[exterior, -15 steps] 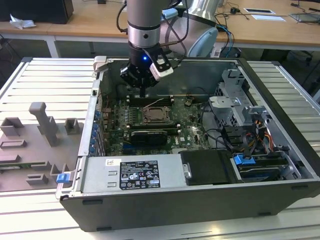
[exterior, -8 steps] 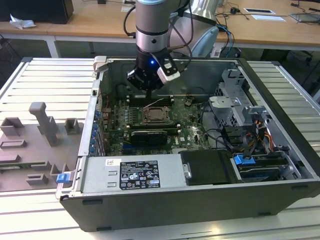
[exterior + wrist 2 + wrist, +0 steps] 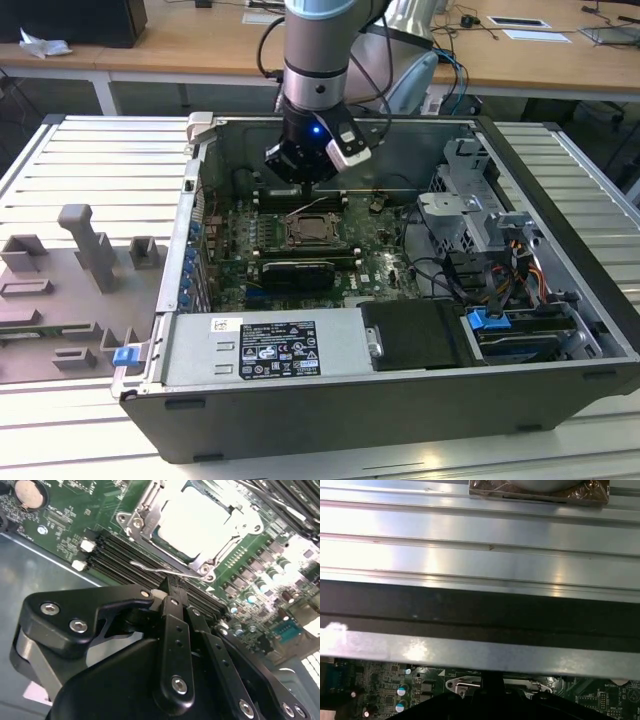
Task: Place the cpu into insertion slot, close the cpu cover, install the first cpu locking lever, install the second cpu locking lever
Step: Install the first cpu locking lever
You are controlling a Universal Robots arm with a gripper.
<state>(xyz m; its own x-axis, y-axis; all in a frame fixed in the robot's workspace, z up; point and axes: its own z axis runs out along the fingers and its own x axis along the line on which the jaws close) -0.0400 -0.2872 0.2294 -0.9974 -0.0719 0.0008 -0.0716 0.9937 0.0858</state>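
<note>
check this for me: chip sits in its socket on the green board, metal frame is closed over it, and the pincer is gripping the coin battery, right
Not the battery. In the second wrist view the pincer sits at the thin wire lever beside the socket, while the coin battery lies far off. The chip is seated with the metal frame down over it.

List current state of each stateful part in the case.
cpu: seated in the insertion slot.
cpu cover: closed over the cpu.
locking lever: thin wire lever lying alongside the socket, at the gripper tips; latched or not, cannot tell.
computer case: side panel off, interior exposed.
</note>
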